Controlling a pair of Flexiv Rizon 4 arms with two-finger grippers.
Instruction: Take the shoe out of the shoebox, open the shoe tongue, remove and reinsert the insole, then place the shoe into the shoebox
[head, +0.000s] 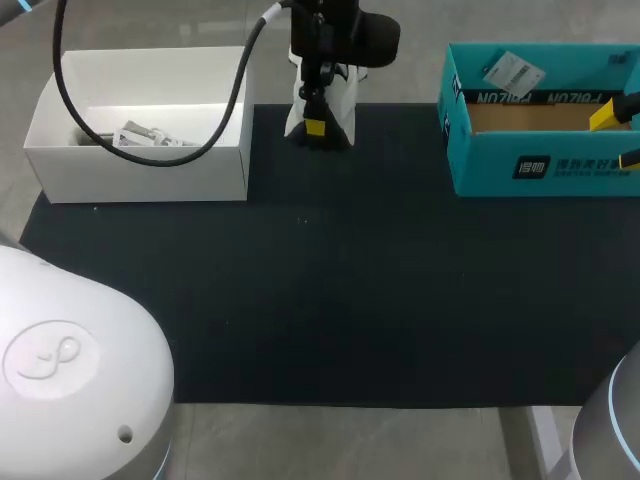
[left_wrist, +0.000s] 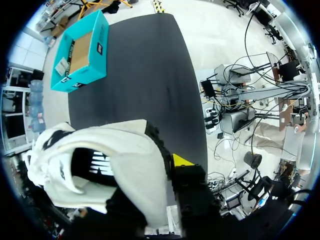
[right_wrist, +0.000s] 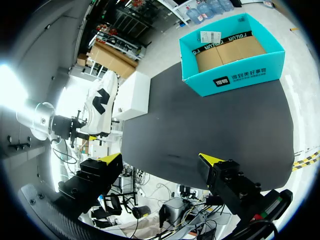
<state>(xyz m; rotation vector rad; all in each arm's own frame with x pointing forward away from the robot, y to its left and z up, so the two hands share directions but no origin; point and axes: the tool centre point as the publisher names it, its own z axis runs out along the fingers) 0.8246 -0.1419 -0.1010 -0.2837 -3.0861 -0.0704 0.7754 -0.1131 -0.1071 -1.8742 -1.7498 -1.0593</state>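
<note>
Bright, even light — white glare on the floor of the white box.

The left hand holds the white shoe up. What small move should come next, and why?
Probably carry the shoe left, toward the white box: the left hand grips the shoe above the mat, and the right one hangs empty by the teal box.

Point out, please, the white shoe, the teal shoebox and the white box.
white shoe (left_wrist: 132, 165): left wrist view, on its white side panel.
teal shoebox (head: 490, 160): head view, on its front wall.
white box (head: 140, 175): head view, on its front wall.
</note>
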